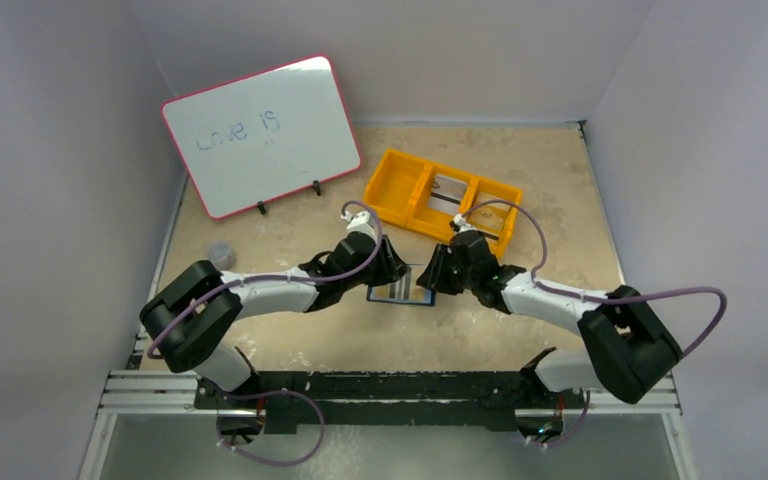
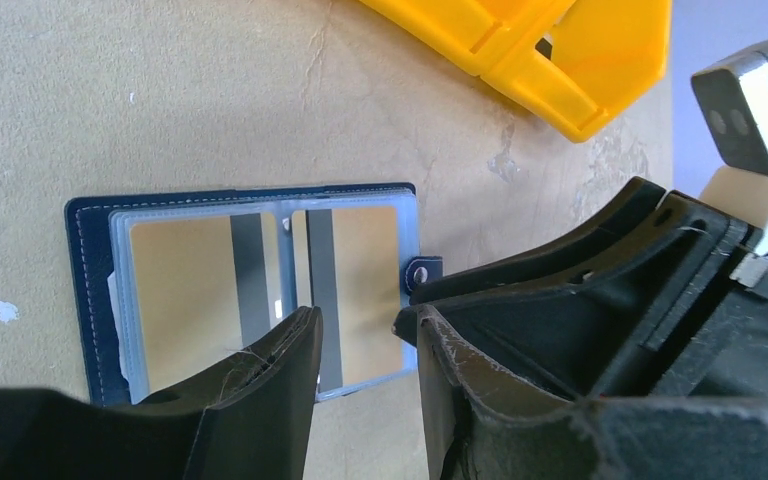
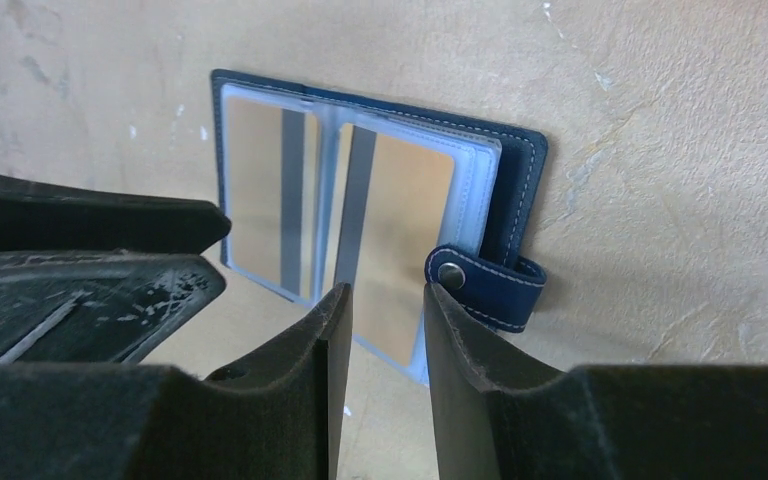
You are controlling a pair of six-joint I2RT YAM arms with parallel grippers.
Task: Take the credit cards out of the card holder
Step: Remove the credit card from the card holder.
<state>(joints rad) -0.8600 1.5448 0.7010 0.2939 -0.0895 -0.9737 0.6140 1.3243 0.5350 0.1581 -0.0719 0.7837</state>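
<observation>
The navy card holder [image 1: 401, 293] lies open and flat on the table between my two grippers. In the left wrist view the holder [image 2: 85, 290] shows two clear pockets, each with a credit card inside: one card [image 2: 180, 300] on the left and one [image 2: 368, 270] on the right, both with a dark stripe. Its snap tab [image 2: 424, 270] sticks out at the right. My left gripper [image 2: 358, 320] is open and empty over the holder's near edge. My right gripper [image 3: 385, 292] is open and empty, over the near edge of a card [image 3: 400, 225], beside the snap tab [image 3: 485, 282].
An orange three-compartment tray [image 1: 392, 188] stands behind the grippers, with a shiny flat thing in its middle compartment. A whiteboard [image 1: 260, 135] leans at the back left. A small grey cap [image 1: 221, 255] lies at the left. Walls enclose three sides.
</observation>
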